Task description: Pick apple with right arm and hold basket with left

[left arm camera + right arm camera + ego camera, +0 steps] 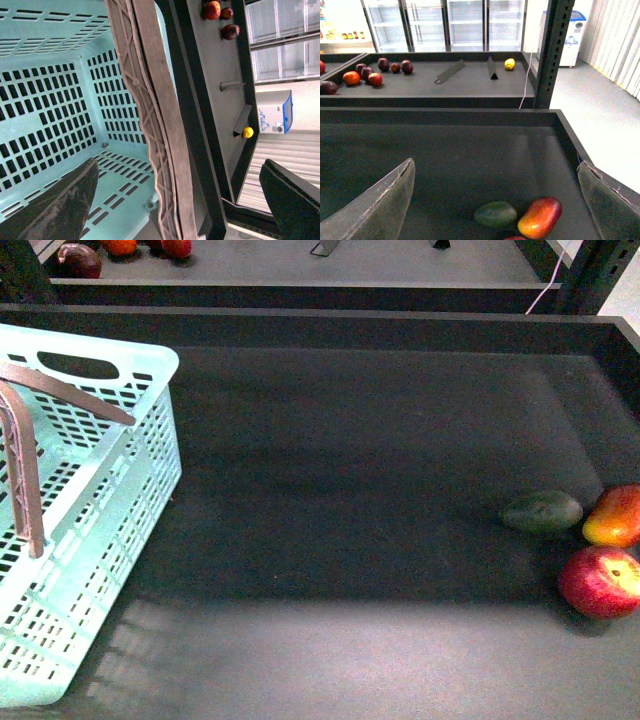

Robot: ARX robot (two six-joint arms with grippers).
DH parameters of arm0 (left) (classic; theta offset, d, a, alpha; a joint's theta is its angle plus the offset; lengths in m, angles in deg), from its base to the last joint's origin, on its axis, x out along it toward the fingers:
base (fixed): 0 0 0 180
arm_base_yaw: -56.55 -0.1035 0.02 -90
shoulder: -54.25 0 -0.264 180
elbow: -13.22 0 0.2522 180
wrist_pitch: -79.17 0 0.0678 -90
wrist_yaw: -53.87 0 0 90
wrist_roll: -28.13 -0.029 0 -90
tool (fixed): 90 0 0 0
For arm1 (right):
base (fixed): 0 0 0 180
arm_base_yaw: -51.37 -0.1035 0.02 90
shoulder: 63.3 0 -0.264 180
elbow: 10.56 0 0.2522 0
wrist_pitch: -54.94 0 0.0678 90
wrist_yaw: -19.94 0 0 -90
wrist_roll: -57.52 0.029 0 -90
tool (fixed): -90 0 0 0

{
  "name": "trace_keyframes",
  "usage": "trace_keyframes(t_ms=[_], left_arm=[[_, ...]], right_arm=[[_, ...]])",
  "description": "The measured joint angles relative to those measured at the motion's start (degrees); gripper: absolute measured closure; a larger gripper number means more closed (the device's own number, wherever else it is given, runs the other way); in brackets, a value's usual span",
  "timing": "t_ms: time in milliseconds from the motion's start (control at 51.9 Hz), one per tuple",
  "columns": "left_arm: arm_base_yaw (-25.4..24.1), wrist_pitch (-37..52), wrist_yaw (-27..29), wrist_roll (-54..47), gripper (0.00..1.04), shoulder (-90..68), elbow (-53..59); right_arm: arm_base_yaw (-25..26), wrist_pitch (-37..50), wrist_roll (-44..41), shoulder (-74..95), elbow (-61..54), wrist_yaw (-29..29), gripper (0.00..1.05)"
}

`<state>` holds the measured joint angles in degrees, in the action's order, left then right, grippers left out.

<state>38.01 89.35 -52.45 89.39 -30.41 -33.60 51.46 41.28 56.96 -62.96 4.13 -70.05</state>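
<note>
Right end effector [495, 164], spread wide and empty, hovers apart from the apple [600, 582]

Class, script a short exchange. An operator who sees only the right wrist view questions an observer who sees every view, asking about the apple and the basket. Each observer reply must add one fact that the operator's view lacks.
Operator: Below my open right gripper I see the avocado and mango. Where is the apple?
Observer: The front view shows it close beside the mango, on the side nearer the robot.
Operator: Is the left arm holding the basket?
Observer: Not yet. In the left wrist view the left gripper is open, with a finger on either side of the brown handle.
</note>
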Motion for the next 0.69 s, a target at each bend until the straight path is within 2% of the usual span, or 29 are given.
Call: trace_keyframes(t_ms=[694], left_arm=[[3.56, 3.26, 2.62, 7.87, 0.07, -17.51, -12.96]], right_arm=[[0.0, 0.0, 0.0, 0.0, 0.0, 0.0, 0.09]])
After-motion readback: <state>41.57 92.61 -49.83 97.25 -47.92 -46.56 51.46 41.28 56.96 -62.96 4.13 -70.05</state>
